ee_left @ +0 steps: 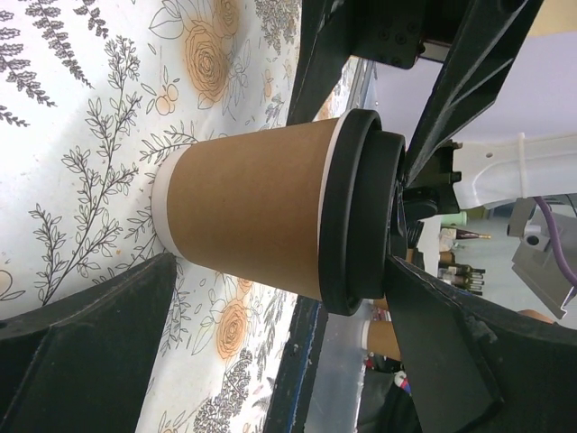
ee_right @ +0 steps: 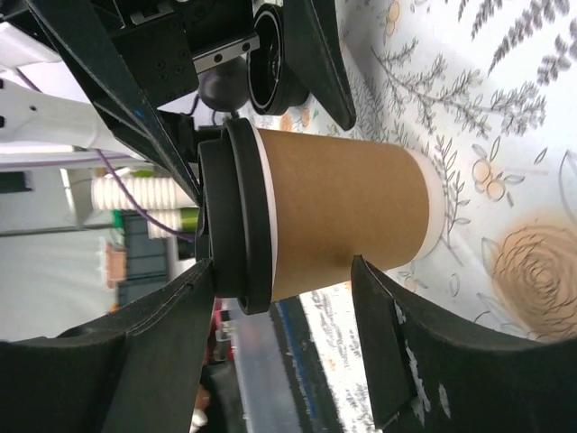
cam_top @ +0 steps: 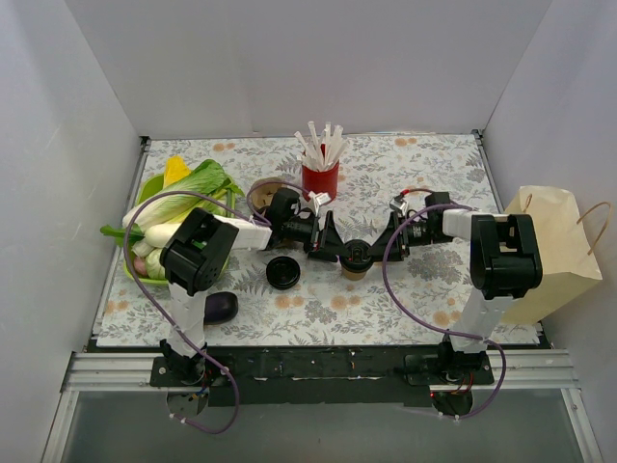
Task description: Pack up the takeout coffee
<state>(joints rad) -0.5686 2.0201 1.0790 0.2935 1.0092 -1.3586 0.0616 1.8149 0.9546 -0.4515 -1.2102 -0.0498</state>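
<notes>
Takeout coffee: a kraft paper cup (cam_top: 355, 261) with plain tan sides and a black lid (ee_left: 361, 212) pressed on top. It stands upright near the middle of the floral surface (cam_top: 434, 299), a little in front of the red cup of white straws (cam_top: 320, 178).

Left claw (ee_left: 279, 263): reaches in from the cup's left with its jaws spread as wide as they go and nothing held. In the left wrist view the cup fills the gap just past the fingertips, with one tip near the base and the other by the lid.

Right claw (ee_right: 284, 263): comes in from the other side and faces the left one across the cup. Its jaws stand apart and are not clamped on anything. One tip sits at the lid's rim and the other overlaps the lower side wall – I can't tell whether either one touches.

Cup relative to the claws: it is flanked by both, and the four black fingers crowd close around it from left and right.

Loose black lid (cam_top: 282, 273): lies flat on the surface, just to the near left of the coffee and under the left arm.

Paper bag (cam_top: 554, 253): brown, with twine handles, at the far right edge beside the right arm.

Green bowl (cam_top: 147, 190): at the left edge, heaped with leafy greens.

Eggplant (cam_top: 221, 307): dark purple, lying at the near left – close to the left arm's base.
</notes>
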